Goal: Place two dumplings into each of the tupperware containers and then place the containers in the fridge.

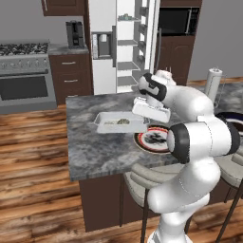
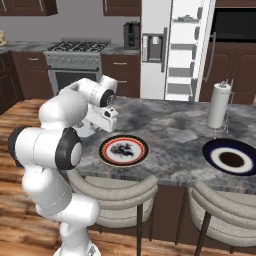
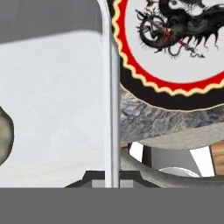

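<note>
On the grey marbled island counter [image 1: 95, 156], near its left end, the larger translucent white container [image 1: 119, 122] is seen, lifted slightly or resting at counter level; which of the two cannot be told. Its long axis runs left to right across the left base view, roughly parallel to the counter's near edge, with the right end under the robot's hand. Dumplings [image 1: 118, 122] are seen lying inside it as a grey-green cluster; in the hand view one dumpling [image 3: 5, 136] shows at the left edge against the pale container floor. The gripper [image 1: 148, 114] is clamped on the container's right rim, the thin wall [image 3: 110, 87] running straight up between the fingers in the hand view.

Just beside the container, to its right, a round plate [image 2: 123, 150] with a red and yellow band and a black dragon figure is noted. A second plate [image 2: 232, 157], dark blue with a white ring, sits well apart at the counter's far end, near an upright paper towel roll [image 2: 219, 105].

Beyond the counter, the fridge [image 2: 165, 50] stands with a door open and white shelves exposed. A stove [image 1: 26, 71], a coffee machine [image 1: 74, 33] and dark-wood cabinets [image 1: 71, 76] line the back wall. Two padded stools [image 2: 115, 192] are tucked at the near side over a wood plank floor [image 1: 33, 190]. No legible writing or brand is found.
</note>
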Robot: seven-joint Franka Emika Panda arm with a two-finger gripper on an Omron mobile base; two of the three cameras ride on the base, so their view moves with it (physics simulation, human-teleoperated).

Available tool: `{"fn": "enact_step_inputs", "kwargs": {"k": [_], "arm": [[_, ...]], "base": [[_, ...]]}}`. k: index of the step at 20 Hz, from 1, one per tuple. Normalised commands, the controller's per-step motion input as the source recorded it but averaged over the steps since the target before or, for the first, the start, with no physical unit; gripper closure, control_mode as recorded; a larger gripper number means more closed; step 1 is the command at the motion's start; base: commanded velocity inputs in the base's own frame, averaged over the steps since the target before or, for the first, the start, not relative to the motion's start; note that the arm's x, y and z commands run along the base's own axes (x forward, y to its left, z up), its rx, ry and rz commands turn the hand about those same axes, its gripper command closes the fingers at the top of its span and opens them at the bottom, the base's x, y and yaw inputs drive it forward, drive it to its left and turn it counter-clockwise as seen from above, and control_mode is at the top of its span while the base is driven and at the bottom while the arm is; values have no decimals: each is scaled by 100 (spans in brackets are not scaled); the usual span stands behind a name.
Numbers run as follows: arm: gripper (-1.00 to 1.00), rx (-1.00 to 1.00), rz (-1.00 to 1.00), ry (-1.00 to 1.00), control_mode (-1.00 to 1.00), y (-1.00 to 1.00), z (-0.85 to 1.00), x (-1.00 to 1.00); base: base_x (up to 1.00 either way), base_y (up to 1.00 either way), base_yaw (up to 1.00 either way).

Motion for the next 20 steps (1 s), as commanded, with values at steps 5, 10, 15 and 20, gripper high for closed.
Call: {"fn": "enact_step_inputs", "kwargs": {"k": [5, 10, 15, 20], "arm": [[100, -4, -52, 1, -100, 3, 20, -55], [100, -14, -54, 0, -100, 26, 6, -47], [100, -14, -48, 0, -100, 35, 34, -43], [100, 0, -44, 0, -100, -9, 50, -82]], "base": [[0, 0, 0], [0, 0, 0], [0, 0, 0], [0, 0, 0]]}}
